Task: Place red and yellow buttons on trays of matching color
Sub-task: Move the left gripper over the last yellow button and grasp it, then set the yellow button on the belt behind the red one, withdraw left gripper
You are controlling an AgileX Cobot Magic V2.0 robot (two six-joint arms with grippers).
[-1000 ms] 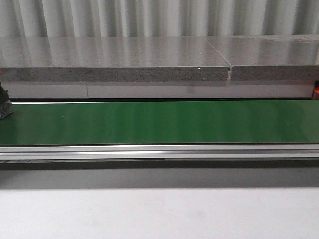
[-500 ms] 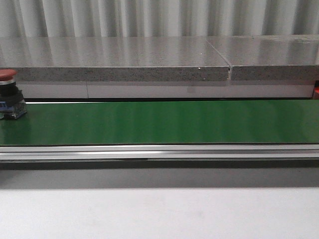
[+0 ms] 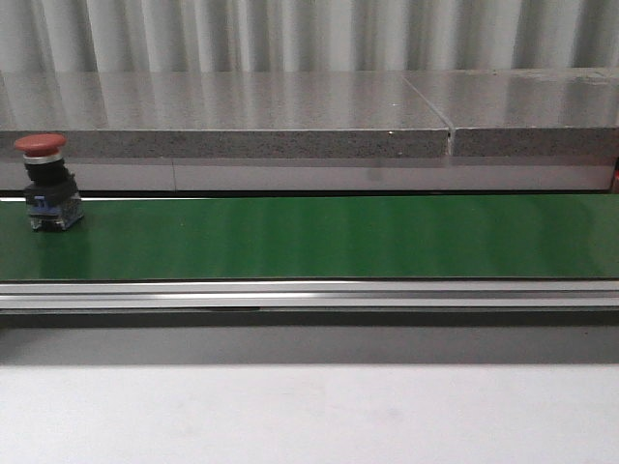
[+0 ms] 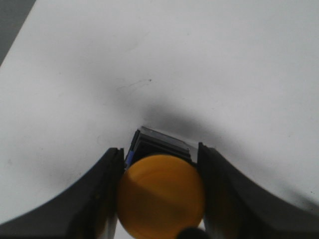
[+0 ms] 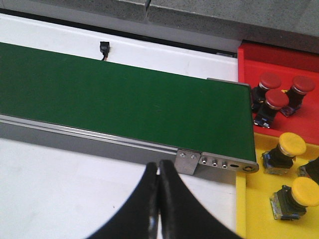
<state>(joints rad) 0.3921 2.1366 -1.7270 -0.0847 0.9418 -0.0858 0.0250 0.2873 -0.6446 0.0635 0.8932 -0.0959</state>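
A red button (image 3: 45,184) with a black and blue base stands upright on the green belt (image 3: 329,237) at its far left in the front view. In the left wrist view my left gripper (image 4: 160,164) is shut on a yellow button (image 4: 160,195), held above the white table. My right gripper (image 5: 158,172) is shut and holds nothing, hovering over the white table near the belt's end. Past that end, the red tray (image 5: 299,55) holds three red buttons (image 5: 269,82). The yellow tray (image 5: 259,219) holds yellow buttons (image 5: 291,145).
A grey stone shelf (image 3: 290,116) runs behind the belt. The belt's aluminium rail (image 3: 309,295) and its end bracket (image 5: 188,162) lie between the table and the belt. A small black connector (image 5: 103,48) sits on the white strip beyond the belt.
The red button has ridden the belt in from the left edge of the front view and now stands fully in sight, further right than before.
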